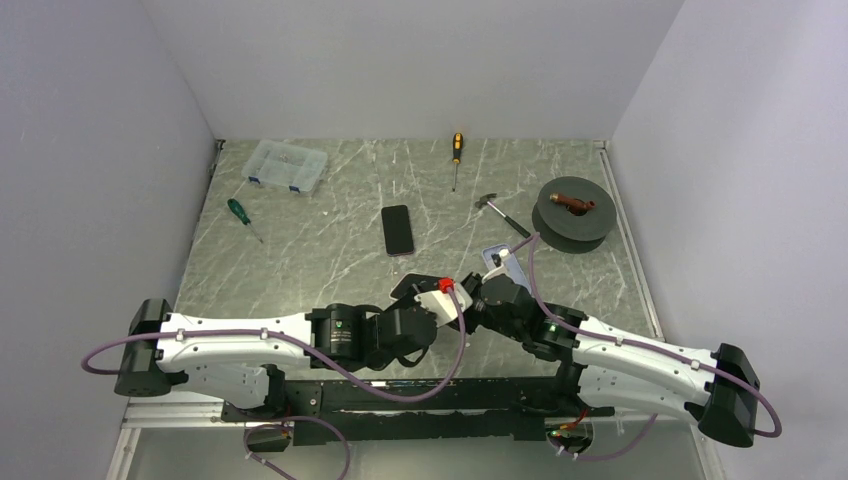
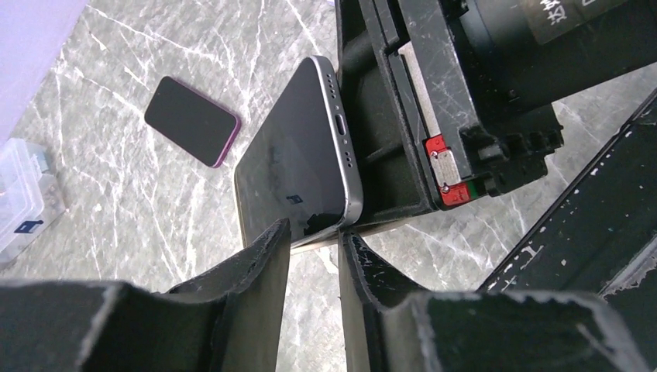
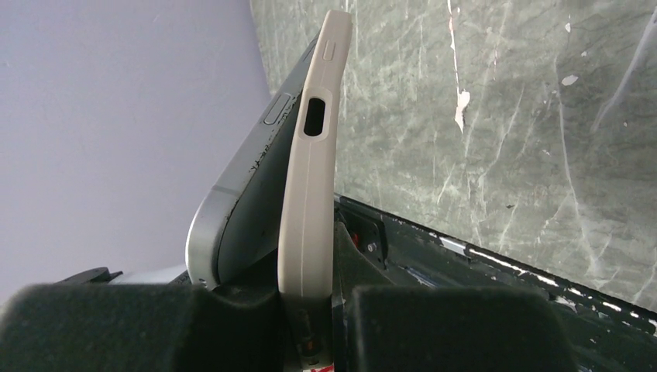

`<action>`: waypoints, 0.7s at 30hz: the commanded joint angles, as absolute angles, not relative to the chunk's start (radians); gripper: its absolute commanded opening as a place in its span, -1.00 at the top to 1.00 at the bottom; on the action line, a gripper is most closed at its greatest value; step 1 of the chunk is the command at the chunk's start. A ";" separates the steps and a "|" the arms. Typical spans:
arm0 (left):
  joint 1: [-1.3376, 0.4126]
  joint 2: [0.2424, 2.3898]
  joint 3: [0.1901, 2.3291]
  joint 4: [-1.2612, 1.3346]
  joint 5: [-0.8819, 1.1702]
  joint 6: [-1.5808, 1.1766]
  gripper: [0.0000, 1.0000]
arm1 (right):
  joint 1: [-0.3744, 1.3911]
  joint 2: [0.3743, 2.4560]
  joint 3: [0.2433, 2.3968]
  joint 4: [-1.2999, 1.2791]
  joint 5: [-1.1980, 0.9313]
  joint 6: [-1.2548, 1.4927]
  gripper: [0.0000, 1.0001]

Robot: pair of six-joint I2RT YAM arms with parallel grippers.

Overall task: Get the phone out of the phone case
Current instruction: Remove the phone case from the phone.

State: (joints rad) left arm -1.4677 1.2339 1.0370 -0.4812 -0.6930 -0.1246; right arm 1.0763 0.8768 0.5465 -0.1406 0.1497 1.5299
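Observation:
The phone [image 2: 290,167] has a dark screen and a silver frame. In the right wrist view the phone [image 3: 240,201] leans out of its beige case [image 3: 310,194] at the near end, while its far end stays in the case. My right gripper [image 3: 310,298] is shut on the case's edge and holds it upright above the table. My left gripper [image 2: 314,236] is partly open at the phone's lower corner. In the top view both grippers meet at the table's near middle, left [image 1: 462,290] and right [image 1: 490,285], with the case [image 1: 503,262] between them.
A second dark phone in a purple case [image 1: 397,229] lies on the marble table [image 1: 330,250]. A clear plastic box [image 1: 286,165], a green screwdriver [image 1: 243,218], an orange screwdriver [image 1: 456,158], a hammer [image 1: 502,215] and a dark spool [image 1: 573,212] lie further back.

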 commanded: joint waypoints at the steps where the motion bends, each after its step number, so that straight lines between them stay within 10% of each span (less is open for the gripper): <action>1: -1.463 1.246 1.088 -0.405 -0.799 -0.115 0.33 | 1.091 0.867 0.621 -0.038 0.092 1.525 1.00; 8: -1.471 1.285 1.115 -0.379 -0.828 -0.096 -0.02 | 1.091 0.871 0.632 -0.043 0.092 1.524 1.00; 21: -1.473 1.277 1.101 -0.314 -0.814 -0.057 0.51 | 1.091 0.870 0.632 -0.049 0.087 1.522 1.00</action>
State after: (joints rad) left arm -1.4761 1.2934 1.0672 -0.4122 -0.7921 -0.0692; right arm 1.0763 0.8883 0.5747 -0.1593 0.1432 1.5295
